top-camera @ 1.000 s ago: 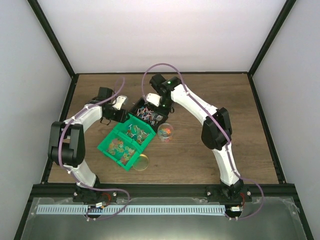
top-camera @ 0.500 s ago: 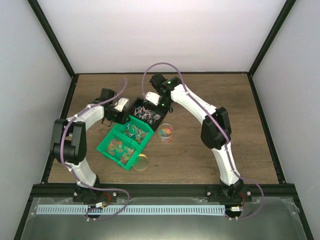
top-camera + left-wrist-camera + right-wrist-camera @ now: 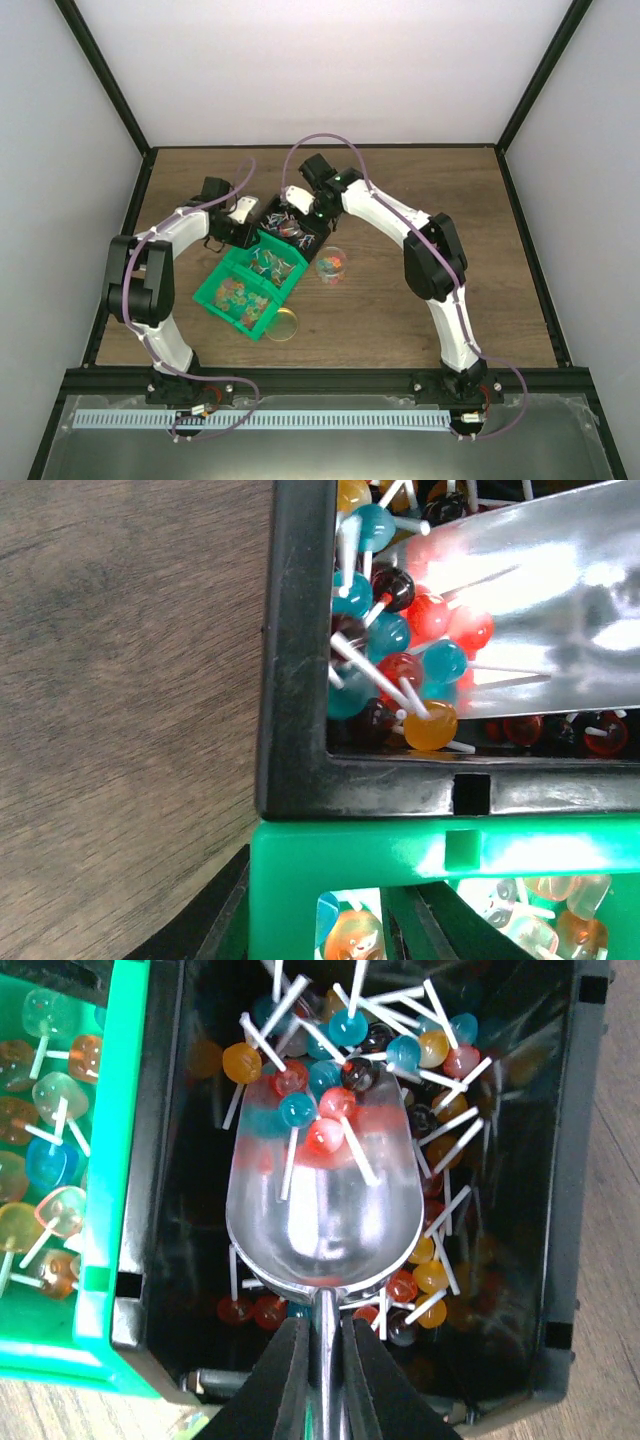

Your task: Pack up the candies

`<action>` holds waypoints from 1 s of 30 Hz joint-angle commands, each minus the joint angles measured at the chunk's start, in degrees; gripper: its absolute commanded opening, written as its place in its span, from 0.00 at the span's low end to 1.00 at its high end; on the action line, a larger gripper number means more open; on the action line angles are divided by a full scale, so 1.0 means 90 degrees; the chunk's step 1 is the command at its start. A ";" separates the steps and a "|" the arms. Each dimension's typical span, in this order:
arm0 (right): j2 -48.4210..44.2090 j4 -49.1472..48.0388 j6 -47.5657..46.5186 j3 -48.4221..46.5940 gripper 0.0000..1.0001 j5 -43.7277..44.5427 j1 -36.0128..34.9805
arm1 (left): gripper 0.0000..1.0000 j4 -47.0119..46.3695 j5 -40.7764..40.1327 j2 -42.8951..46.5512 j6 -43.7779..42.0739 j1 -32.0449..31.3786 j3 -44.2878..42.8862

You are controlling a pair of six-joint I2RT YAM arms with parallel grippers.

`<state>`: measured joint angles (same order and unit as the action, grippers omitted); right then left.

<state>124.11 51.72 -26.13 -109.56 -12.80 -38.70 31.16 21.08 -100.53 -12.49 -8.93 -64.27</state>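
Right wrist view: right gripper (image 3: 323, 1332) is clamped tight on the thin handle of the metal scoop (image 3: 320, 1210). Both fingers pinch the handle, so the bowl points straight out from the wrist. Bowl sits low inside the black bin (image 3: 162, 1210), front lip pushed into the heap of candies (image 3: 298, 1110). A few sweets on sticks sit in the bowl near the lip; rear of the bowl is bare. Reads as a dig under way, not a full load.

Most candies lie loose in the black bin, around and under the scoop. More lie in the compartments of the green bin (image 3: 115, 1110), which butts against the black bin's side.

Top external view: left gripper (image 3: 243, 222) is at the black bin's left edge, across from the scoop arm. Likely there to brace the bin against the push. Jaws are hidden from above, and the left wrist view shows the fingers astride the green bin's wall, but I cannot tell whether they grip it.

Clear cup (image 3: 332, 264) stands just right of the bins with some candies in it. Gold lid (image 3: 283, 322) is off, lying by the green bin's near corner. Cup is open, probably to take the scoopful.
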 commanded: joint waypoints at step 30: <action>-0.1667 -0.4799 0.1382 0.4061 0.01 -0.1610 0.0388 | 0.37 0.0313 0.0255 -0.0448 -0.0145 0.0171 -0.0735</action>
<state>111.77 12.69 -15.31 -74.81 -22.46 -35.64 35.97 22.24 -103.90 -13.80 -7.75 -68.49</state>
